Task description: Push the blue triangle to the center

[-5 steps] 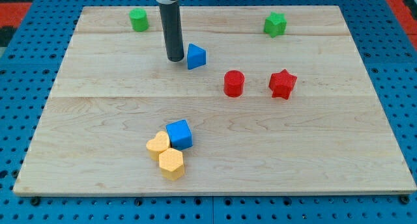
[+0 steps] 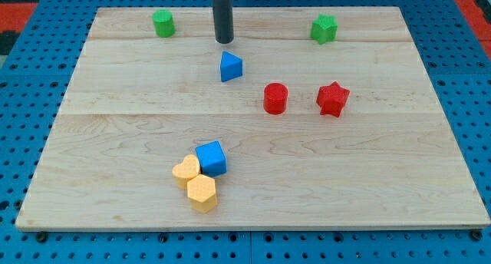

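No fingers here, only my tip (image 2: 224,41): nothing to open or close, holding nothing, touching no block. Set down toward the view's top, just above the blue triangle (image 2: 230,67) with a clear strip of bare wood between the two.

Blue triangle lying above the middle of the board (image 2: 115,133) and slightly to the view's left, alone, in contact with nothing.

To its lower right, a red cylinder (image 2: 275,98), near but apart. Further toward the view's right, a red star (image 2: 332,98), level with the cylinder and separate from it.

Toward the view's top left, a green cylinder (image 2: 162,23) close to the board's far edge, well apart from the triangle. Toward the view's top right, a green star (image 2: 324,28), also near the far edge and well apart.

Toward the view's bottom, left of centre, a tight cluster of three: a blue cube (image 2: 211,158) uppermost, a yellow block (image 2: 185,171) of unclear shape touching its lower left, and a yellow hexagon (image 2: 202,192) just below, pressed against both.

Around the board, a blue pegboard surface (image 2: 31,118) dotted with holes.
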You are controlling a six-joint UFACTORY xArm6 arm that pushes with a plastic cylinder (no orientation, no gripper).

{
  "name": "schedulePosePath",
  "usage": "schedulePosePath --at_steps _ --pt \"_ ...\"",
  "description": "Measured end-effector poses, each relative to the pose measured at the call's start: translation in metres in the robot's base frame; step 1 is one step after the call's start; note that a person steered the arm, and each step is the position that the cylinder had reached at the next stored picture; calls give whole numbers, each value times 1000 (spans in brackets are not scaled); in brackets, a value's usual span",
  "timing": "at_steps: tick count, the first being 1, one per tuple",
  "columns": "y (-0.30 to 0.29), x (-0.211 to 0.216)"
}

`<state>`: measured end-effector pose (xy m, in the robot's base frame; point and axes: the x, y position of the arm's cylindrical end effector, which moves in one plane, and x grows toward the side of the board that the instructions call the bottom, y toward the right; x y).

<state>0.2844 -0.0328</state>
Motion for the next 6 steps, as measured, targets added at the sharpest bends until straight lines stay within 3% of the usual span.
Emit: schedulePosePath --at_steps 2,4,6 --pt "7 76" --pt "27 106" --pt "-26 108"
